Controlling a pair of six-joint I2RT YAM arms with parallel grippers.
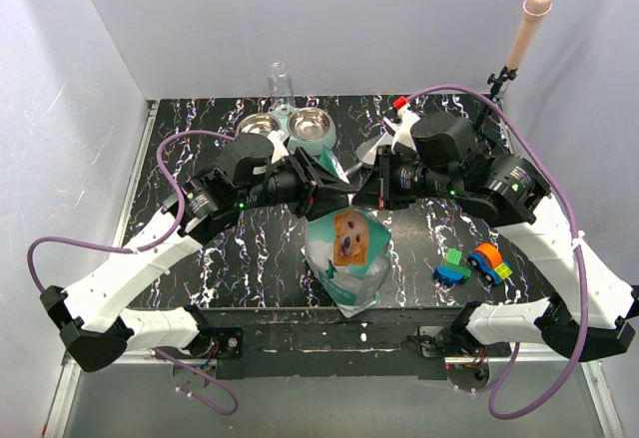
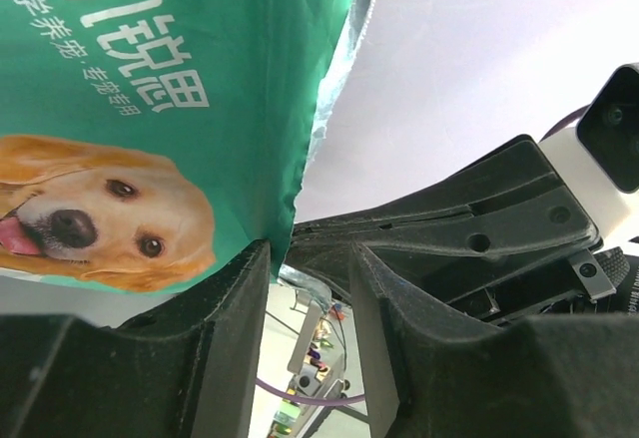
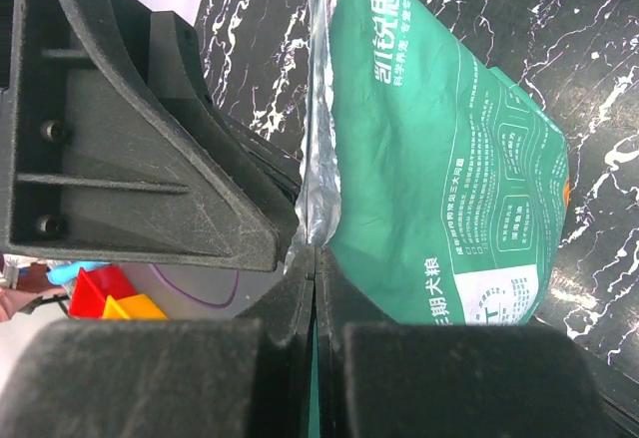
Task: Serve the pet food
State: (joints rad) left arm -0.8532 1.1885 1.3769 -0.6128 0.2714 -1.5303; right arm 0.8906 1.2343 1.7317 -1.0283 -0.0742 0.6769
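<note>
The teal-and-white pet food bag (image 1: 347, 248) with a golden retriever on it hangs from its top edge over the front middle of the table. It also shows in the left wrist view (image 2: 150, 89) and in the right wrist view (image 3: 439, 169). No kibble shows. My right gripper (image 1: 363, 193) (image 3: 317, 258) is shut on the bag's silver-lined top edge. My left gripper (image 1: 333, 191) (image 2: 310, 298) is open, with the bag's edge touching the tip of its left finger (image 2: 235, 318) and nothing between the jaws. The two grippers meet tip to tip above the bag.
A mint-green double steel bowl (image 1: 292, 127) stands at the back middle, with a clear glass (image 1: 280, 83) behind it. A pale grey object (image 1: 371, 149) sits behind the right gripper. Toy blocks (image 1: 475, 263) lie front right. A microphone (image 1: 529, 21) stands back right.
</note>
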